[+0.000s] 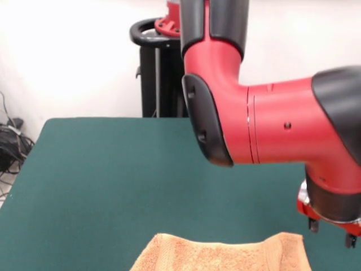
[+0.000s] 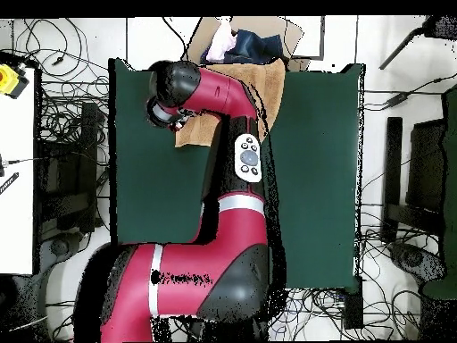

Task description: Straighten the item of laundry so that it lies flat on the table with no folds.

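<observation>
One orange-tan towel (image 1: 225, 254), rumpled, at the green surface's (image 1: 113, 180) edge opposite the robot's base; red arm (image 2: 228, 98) partly covers it from above; jaws are open.

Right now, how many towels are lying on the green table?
1. The towel lies at the table edge farthest from the robot's base, partly under the arm, so more could be hidden.

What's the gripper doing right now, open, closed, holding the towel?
Gripper: open; only its tips show beside the towel, nothing visibly gripped.
</observation>
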You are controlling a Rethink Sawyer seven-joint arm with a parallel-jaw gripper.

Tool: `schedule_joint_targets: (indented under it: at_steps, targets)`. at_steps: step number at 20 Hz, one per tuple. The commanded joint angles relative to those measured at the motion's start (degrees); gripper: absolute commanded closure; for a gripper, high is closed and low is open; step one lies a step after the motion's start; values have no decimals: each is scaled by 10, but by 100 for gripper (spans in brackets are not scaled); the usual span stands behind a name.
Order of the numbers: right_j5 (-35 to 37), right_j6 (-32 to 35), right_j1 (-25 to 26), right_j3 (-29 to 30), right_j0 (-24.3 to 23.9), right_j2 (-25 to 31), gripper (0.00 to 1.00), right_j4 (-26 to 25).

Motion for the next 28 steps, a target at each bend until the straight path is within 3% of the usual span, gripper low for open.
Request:
schedule_joint_targets:
  at_steps: [1,6,14,20,23,28]
  targets:
    - [58,0,28,-28,3,55,0,-11]
    - [74,-1,41,-55,2,51,0,-12]
    - [71,-1,31,-40,6,46,0,-10]
    - [35,-15,-34,43,7,16,0,-31]
    - [99,-10,-54,40,11,-17,0,-56]
    - [173,-31,-52,14,-3,-19,0,-81]
